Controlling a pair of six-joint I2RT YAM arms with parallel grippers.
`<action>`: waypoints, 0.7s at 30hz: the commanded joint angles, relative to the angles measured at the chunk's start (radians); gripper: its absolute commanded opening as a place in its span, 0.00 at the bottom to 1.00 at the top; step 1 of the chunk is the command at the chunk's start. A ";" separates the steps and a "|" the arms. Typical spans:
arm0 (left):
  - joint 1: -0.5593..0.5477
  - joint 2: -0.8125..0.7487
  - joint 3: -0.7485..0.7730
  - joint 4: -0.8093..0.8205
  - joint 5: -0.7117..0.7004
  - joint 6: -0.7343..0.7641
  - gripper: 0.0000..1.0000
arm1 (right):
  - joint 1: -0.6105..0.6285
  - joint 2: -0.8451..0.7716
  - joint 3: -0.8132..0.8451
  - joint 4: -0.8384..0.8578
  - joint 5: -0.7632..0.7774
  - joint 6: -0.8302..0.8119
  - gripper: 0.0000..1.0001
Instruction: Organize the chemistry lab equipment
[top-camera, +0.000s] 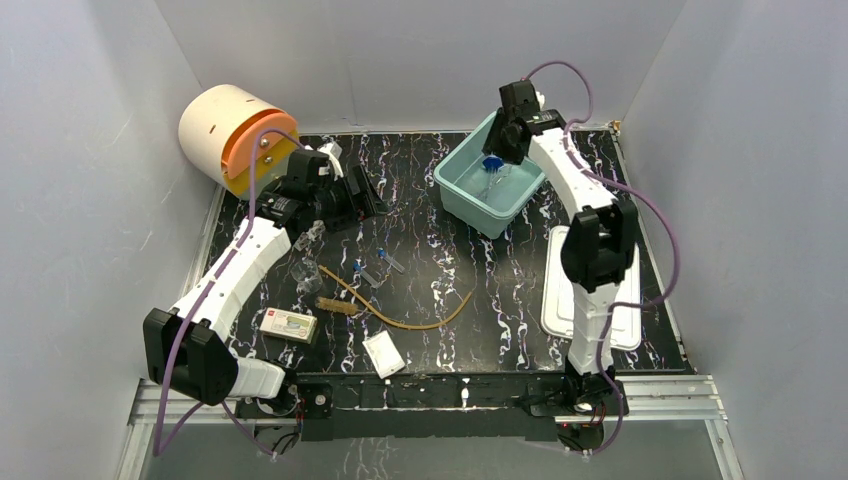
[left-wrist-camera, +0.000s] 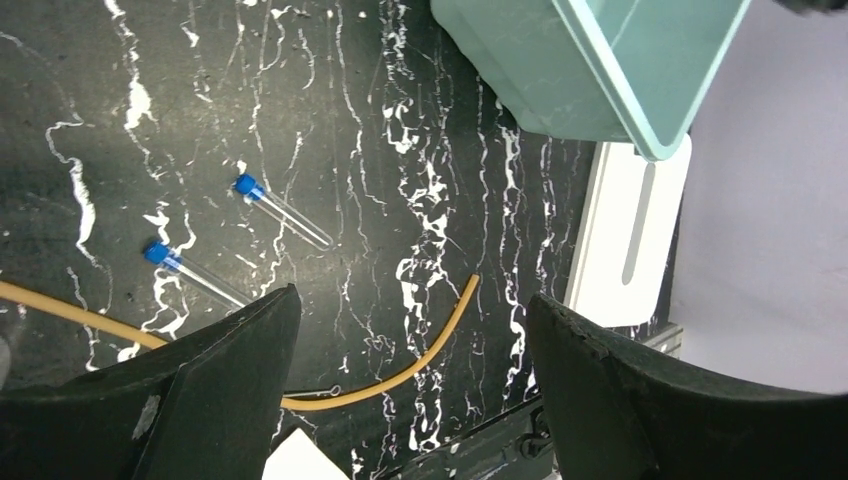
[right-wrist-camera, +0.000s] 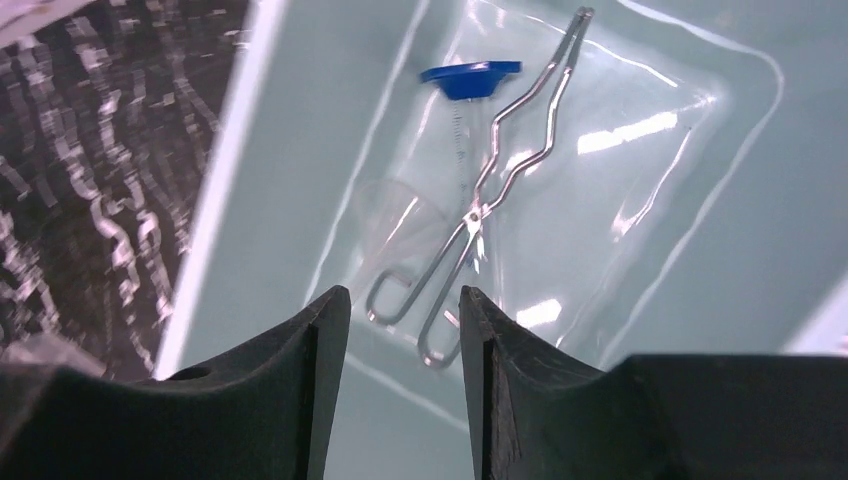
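Now over at the teal tub (top-camera: 455, 190) with the right gripper (right-wrist-camera: 402, 300): hanging just above it, fingers parted, pinching nothing. Down on the tub floor, metal tongs (right-wrist-camera: 505, 170) lying loose alongside a clear cylinder (right-wrist-camera: 470, 78) with a blue foot, a clear funnel (right-wrist-camera: 395, 225) just beside the handles. Across to the left gripper (left-wrist-camera: 410, 330): held above the dark table (left-wrist-camera: 400, 150), fingers spread wide, gripping nothing. Beneath it, two blue-capped test tubes (left-wrist-camera: 285, 212) side by side, apart from the tan rubber tube (left-wrist-camera: 400, 375) curving nearby. Out on the table, nearer the arm bases: small beakers (top-camera: 308, 272), a brush (top-camera: 335, 305), a white packet (top-camera: 383, 353). Flat white lid (top-camera: 560, 300) near the tub, toward the right edge.
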 joint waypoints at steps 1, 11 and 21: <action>0.003 -0.049 -0.010 -0.060 -0.091 -0.019 0.82 | 0.051 -0.214 -0.104 0.102 0.013 -0.110 0.53; 0.037 -0.079 0.084 -0.172 -0.333 -0.049 0.82 | 0.255 -0.517 -0.408 0.288 -0.082 -0.269 0.55; 0.094 -0.049 0.226 -0.232 -0.444 -0.048 0.88 | 0.525 -0.715 -0.793 0.473 -0.123 -0.284 0.55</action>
